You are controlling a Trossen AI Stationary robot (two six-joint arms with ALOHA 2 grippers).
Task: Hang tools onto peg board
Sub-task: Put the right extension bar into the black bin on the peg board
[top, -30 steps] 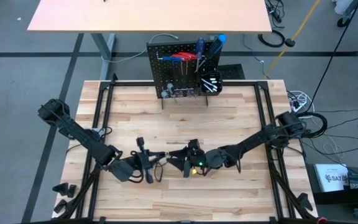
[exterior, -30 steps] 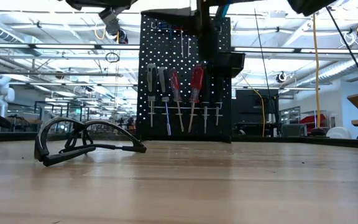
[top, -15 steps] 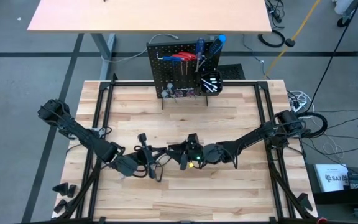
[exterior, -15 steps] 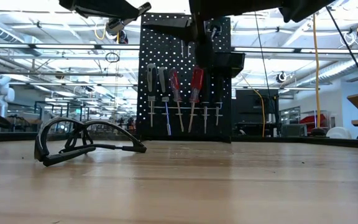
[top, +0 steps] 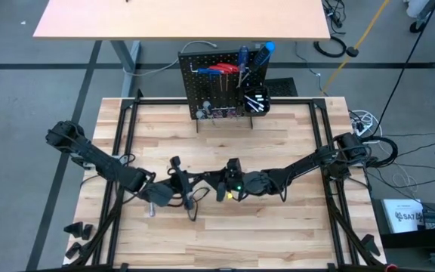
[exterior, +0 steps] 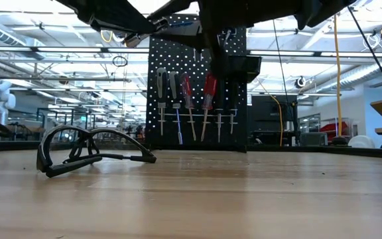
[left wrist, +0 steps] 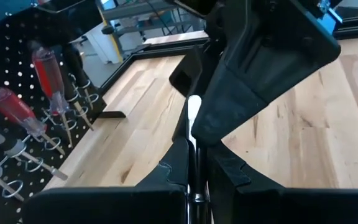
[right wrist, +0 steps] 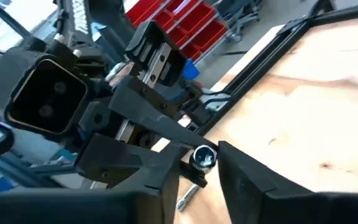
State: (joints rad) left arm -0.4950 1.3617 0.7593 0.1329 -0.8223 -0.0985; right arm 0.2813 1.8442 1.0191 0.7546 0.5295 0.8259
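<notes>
Over the front middle of the wooden table, well apart from the upright peg board at its far edge, the two arms meet nose to nose. The left gripper is pressed together on a slim tool, pinching its thin dark shank so that the pale end juts toward the other arm. The right gripper faces it with its fingers standing apart on either side of the tool's rounded silver end; whether they press it yet cannot be told. The tool looks light, stiff and smooth, so it is likely to twist or slip in a shallow pinch; a hold squarely across the thicker end, clear of the left fingers, seems safest. A pair of black-framed glasses lies on the tabletop, untouched.
</notes>
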